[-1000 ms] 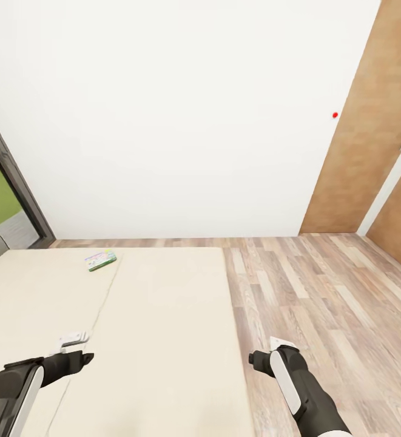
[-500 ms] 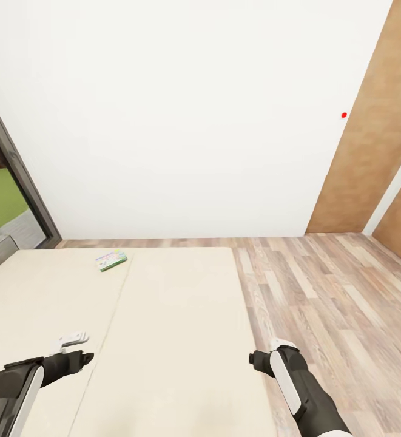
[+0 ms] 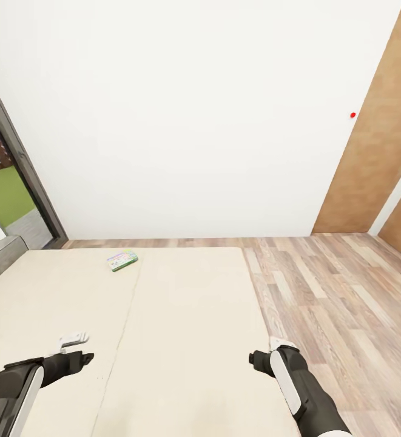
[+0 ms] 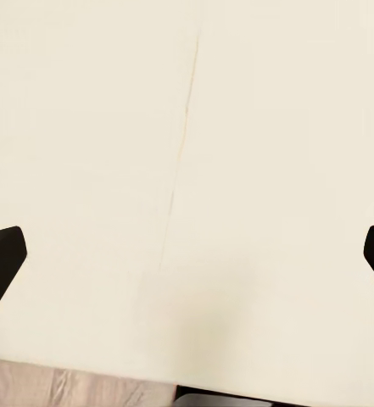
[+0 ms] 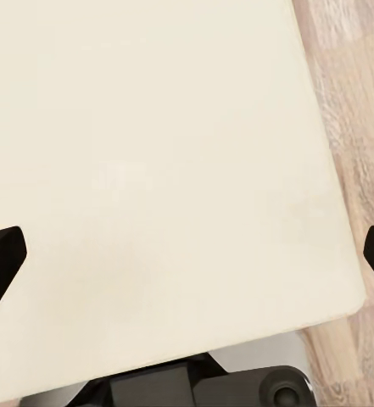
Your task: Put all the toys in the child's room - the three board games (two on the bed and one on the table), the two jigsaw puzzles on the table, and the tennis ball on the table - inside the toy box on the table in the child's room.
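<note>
Board game (image 3: 122, 261) flat on bed (image 3: 182, 328), far side.

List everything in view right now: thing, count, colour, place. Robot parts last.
board game: one, white-green-yellow lid, lying flat on the left mattress near the far edge of the bed, beside the seam.
bed: one, two cream mattresses side by side, filling the lower left; grey frame at the far left.
wall: one, plain white, behind the bed.
red dot: one, on the wall near the door.
door: brown wood, far right.
floor: brown-grey planks, right of the bed.
window frame: dark, far left, green outside.
left gripper: one, black fingers spread wide, over the mattress.
right gripper: one, black fingers spread wide, over the bed's corner.
</note>
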Available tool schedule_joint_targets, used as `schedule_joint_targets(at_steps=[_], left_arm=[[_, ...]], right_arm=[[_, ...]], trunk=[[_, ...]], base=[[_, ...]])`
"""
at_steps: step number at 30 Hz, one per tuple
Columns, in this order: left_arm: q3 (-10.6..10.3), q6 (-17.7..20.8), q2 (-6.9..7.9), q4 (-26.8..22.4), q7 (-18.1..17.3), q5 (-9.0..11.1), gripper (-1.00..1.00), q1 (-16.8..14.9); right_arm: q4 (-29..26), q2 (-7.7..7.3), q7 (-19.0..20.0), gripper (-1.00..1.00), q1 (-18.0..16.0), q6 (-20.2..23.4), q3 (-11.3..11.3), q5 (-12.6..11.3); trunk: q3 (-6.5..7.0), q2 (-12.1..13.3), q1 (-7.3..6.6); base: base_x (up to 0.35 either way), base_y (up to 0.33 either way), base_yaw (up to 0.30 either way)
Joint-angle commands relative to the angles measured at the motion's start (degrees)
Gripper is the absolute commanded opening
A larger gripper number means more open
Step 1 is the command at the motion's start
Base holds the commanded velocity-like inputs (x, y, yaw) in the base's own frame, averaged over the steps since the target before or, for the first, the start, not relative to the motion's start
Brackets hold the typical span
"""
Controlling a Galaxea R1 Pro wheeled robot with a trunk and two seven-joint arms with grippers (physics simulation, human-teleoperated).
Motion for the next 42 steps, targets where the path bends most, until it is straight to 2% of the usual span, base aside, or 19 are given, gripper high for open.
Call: schedule_joint_targets(at_steps=[1, 20, 42], left_arm=[[0.0, 0.3, 0.01, 0.0, 0.0, 0.3, 1.0, -0.1], [0.1, 0.3, 0.01, 0.0, 0.0, 0.3, 1.0, 0.0], [0.1, 0.3, 0.01, 0.0, 0.0, 0.3, 1.0, 0.0]], right_arm=[[-0.1, 0.05, -0.5, 1.0, 0.0, 0.1, -0.1, -0.6], [-0.1, 0.8, -0.6, 1.0, 0.0, 0.1, 0.1, 0.0], [-0.1, 0.45, -0.5, 1.0, 0.0, 0.0, 0.0, -0.5]], trunk=[[-0.12, -0.1, 0.04], [-0.18, -0.1, 0.04], [-0.21, -0.1, 0.04]], base=[[0.0, 0.236, 0.0], [0.0, 0.236, 0.028], [0.0, 0.244, 0.015]])
